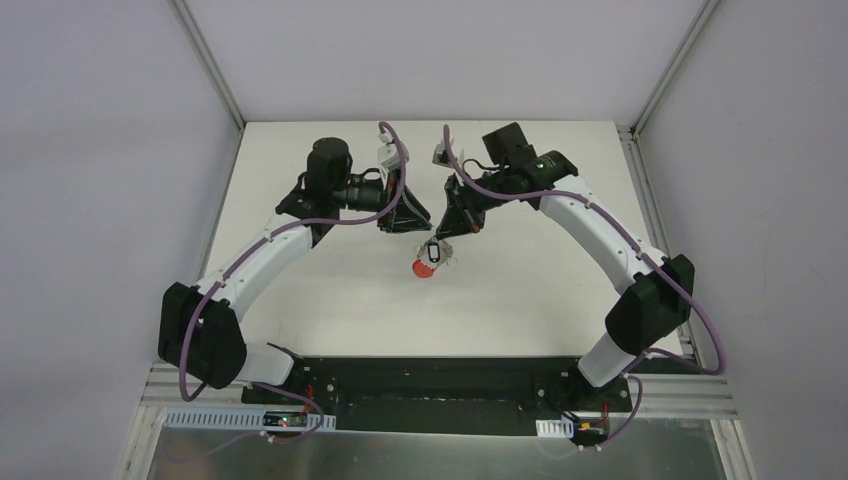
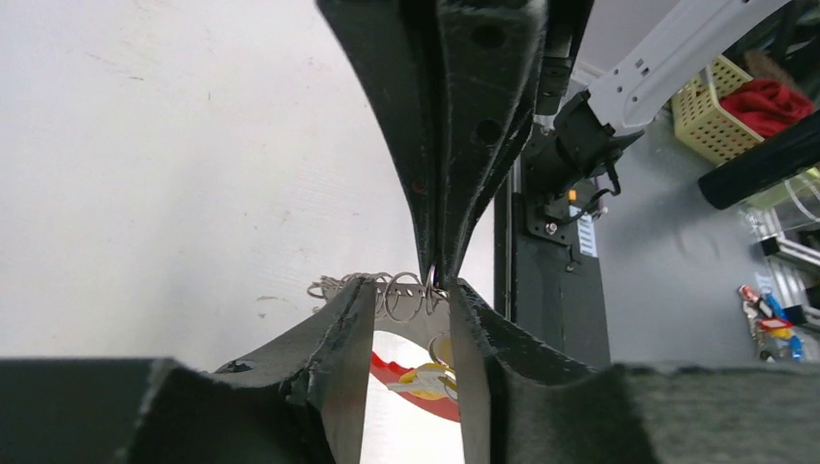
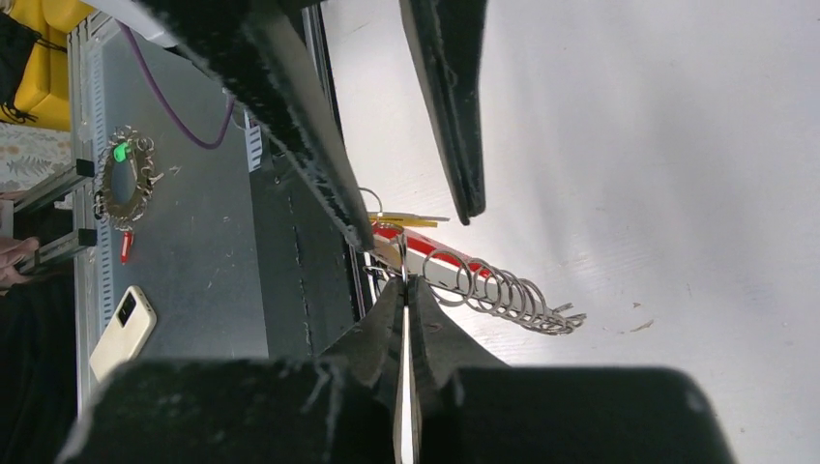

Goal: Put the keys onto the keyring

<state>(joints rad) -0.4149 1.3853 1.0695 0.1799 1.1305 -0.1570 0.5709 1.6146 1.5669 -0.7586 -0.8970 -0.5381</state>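
Note:
The keyring (image 1: 430, 262) hangs between my two grippers, above the white table (image 1: 330, 300). My right gripper (image 1: 447, 238) is shut on one silver wire loop at the end of the row (image 3: 503, 290); its tips (image 3: 406, 280) pinch the loop. My left gripper (image 1: 420, 228) is open, and its fingertips (image 2: 360, 290) point at the looped band (image 2: 401, 295) from the left. The red crescent band (image 2: 387, 372) and the orange-tan tag (image 2: 425, 379) hang under the loops. A small dark piece (image 1: 432, 255) sits in the bunch; I cannot tell whether it is the key.
The white enclosure walls and corner posts (image 1: 215, 70) ring the table. Off the table, a yellow basket with a red cloth (image 2: 735, 106), a phone (image 3: 121, 329) and another bunch of rings (image 3: 121, 179) lie on the grey bench. The arms' base rail (image 1: 430, 385) runs along the near edge.

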